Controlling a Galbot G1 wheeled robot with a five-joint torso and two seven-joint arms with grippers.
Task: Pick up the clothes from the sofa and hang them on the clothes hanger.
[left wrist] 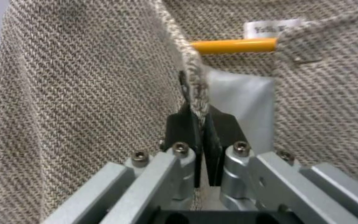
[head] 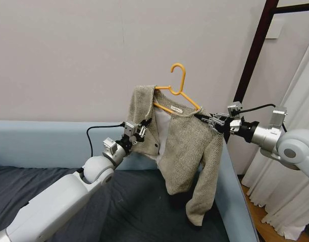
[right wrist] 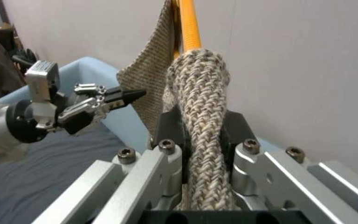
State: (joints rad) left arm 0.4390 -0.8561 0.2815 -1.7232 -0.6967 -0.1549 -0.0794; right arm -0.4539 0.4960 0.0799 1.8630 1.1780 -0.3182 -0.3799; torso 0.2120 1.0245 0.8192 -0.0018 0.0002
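Pale blue sofa (head: 43,138): runs across the lower left of the head view, with a dark grey seat cushion below its backrest.
Left arm: rises from the lower left corner of the head view towards the middle of the frame.
Left gripper (head: 143,126) (left wrist: 201,116): its black fingers are pinched together on the front edge of the jacket, just left of centre in the head view. It also appears at middle left of the right wrist view (right wrist: 129,94).
Jacket (head: 187,146) (left wrist: 92,93) (right wrist: 197,84): a beige knit with a fine herringbone weave. It is held up in the air at the centre of the head view, above the sofa seat. It hangs crookedly, one sleeve dangling towards the lower middle. The front is open over a white lining, and a small white label sits by the collar.
Hanger (head: 190,102) (left wrist: 232,45) (right wrist: 189,23): orange, inside the jacket's shoulders. Its hook stands free above the collar, upper centre of the head view.
Right gripper (head: 202,117) (right wrist: 199,122): clamped around a thick bunch of knit at the jacket's shoulder, by the hanger's end, right of centre in the head view.
Right arm: comes in from the right edge.
White curtain (head: 291,191): hangs at the lower right.
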